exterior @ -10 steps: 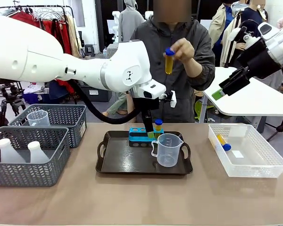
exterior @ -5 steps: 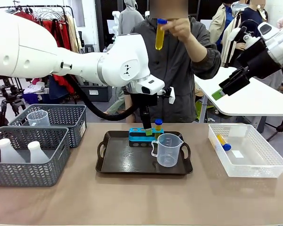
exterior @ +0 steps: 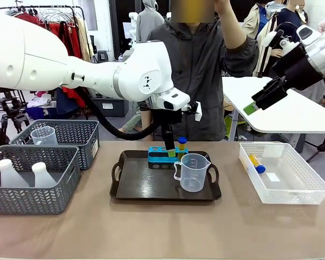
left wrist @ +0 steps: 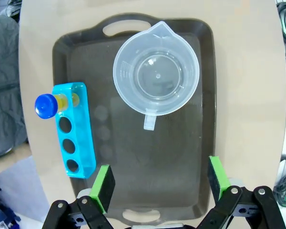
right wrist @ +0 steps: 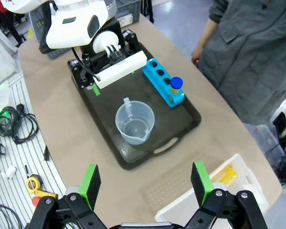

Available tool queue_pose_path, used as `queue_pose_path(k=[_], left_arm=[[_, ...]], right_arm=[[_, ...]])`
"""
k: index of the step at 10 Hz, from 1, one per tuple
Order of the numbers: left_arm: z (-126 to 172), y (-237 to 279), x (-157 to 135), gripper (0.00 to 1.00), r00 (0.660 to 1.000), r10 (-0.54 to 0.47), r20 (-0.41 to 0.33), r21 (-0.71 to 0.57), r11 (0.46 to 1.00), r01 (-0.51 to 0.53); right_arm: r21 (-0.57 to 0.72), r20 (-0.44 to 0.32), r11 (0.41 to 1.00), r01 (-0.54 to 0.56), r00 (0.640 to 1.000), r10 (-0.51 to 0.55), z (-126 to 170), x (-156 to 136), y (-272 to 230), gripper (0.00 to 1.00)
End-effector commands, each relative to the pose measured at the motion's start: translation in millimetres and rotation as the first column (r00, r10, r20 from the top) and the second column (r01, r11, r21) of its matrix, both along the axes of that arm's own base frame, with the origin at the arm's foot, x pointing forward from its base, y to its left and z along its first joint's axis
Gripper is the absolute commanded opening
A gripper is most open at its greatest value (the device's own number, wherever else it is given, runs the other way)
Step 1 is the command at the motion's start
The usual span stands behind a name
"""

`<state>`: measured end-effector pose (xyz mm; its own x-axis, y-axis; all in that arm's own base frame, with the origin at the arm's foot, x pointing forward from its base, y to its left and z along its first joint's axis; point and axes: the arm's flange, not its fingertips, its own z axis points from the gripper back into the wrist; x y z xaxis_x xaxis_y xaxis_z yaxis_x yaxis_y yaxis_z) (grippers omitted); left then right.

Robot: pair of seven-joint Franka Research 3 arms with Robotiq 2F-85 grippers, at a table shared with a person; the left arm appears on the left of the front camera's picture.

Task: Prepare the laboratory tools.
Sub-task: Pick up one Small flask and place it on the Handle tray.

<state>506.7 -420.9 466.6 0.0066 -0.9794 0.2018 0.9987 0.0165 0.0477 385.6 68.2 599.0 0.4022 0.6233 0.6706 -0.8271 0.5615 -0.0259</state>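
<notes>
On the black tray [exterior: 131,189] stand a clear measuring jug [exterior: 193,172] and, behind it, a blue tube rack [exterior: 160,157] with one yellow blue-capped tube [exterior: 182,143] in its end hole. My left gripper [exterior: 171,150] hangs open well above the tray, fingers pointing down. In the left wrist view the jug [left wrist: 156,75], rack [left wrist: 74,129] and tube [left wrist: 47,105] lie below my open left gripper [left wrist: 160,183]. My right gripper [exterior: 254,105] is held high at the right, open and empty; its own view [right wrist: 145,183] looks down on the jug [right wrist: 135,122] and rack [right wrist: 163,81].
A clear bin [exterior: 309,195] at the right holds another yellow tube [exterior: 254,162]. Two grey baskets at the left hold two white flasks [exterior: 11,173] and a second jug [exterior: 43,135]. The person stands behind the tray with one arm [exterior: 235,32] raised to the top edge.
The person's hand has lifted a yellow tube from chest height up out of the picture's top. My left arm has shifted slightly above the tray. The right arm is unmoved.
</notes>
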Motion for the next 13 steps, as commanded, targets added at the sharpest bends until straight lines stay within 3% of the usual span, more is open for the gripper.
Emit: queue_pose_path(k=[1,3,7,10,13], left_arm=[[21,21,12,1.00,1.000,0.030,0.000,-0.052,0.998,-0.030],[68,44,4,1.00,0.998,0.059,0.005,-0.098,0.993,-0.058],[129,99,-21,1.00,0.987,0.150,0.066,-0.084,0.986,-0.144],[158,153,-33,1.00,0.958,0.268,0.106,-0.115,0.960,-0.256],[167,202,-46,1.00,0.903,0.406,0.140,-0.124,0.912,-0.390]], right_arm=[[0.032,0.006,0.999,-0.021,1.000,0.021,-2,0,-1,1.00],[0.032,0.006,0.999,-0.021,1.000,0.021,-2,0,-1,1.00],[0.032,0.006,0.999,-0.021,1.000,0.021,-2,0,-1,1.00],[0.032,0.006,0.999,-0.021,1.000,0.021,-2,0,-1,1.00],[0.032,0.006,0.999,-0.021,1.000,0.021,-2,0,-1,1.00]])
